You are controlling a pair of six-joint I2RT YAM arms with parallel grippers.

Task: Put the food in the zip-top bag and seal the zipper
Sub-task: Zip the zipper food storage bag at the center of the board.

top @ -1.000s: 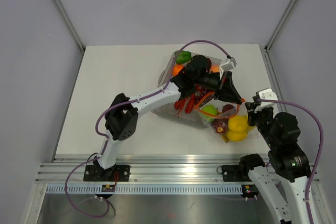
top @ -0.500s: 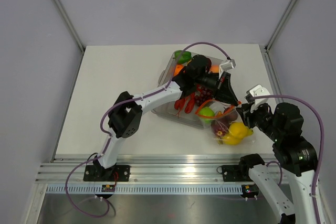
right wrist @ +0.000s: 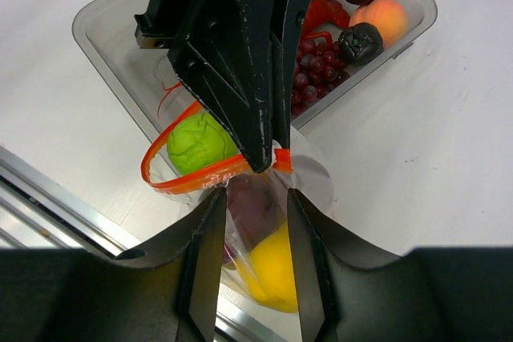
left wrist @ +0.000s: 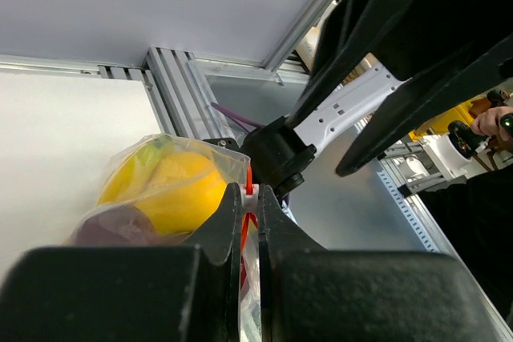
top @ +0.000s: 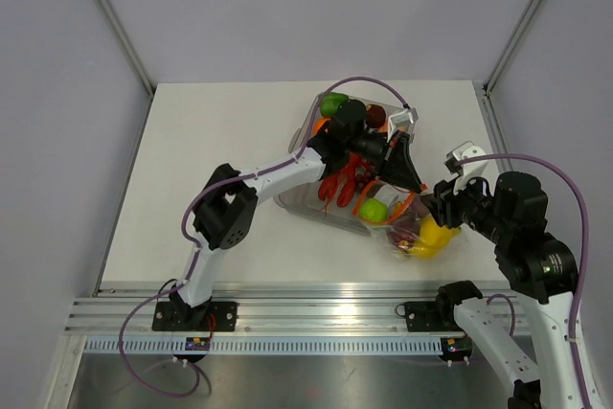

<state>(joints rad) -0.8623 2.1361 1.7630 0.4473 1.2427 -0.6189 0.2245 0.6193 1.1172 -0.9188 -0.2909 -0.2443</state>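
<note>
Left gripper [left wrist: 248,195] is clamped on one end of the zipper [right wrist: 200,172], holding the zip-top bag [right wrist: 314,175] mouth lifted and looped open for sealing. The bag sits on the table [top: 220,160] just beside the tray [right wrist: 104,34], on the right arm's side. Right gripper [right wrist: 252,198] has its jaws spread, straddling the bag below the strip and gripping nothing. Yellow fruit [right wrist: 268,266] and dark red fruit [right wrist: 252,206] are low in the bag, with the green fruit [right wrist: 196,142] at the mouth. Grapes [right wrist: 317,66] and lobster [top: 337,186] lie in the tray, but filling looks finished and sealing is under way.
</note>
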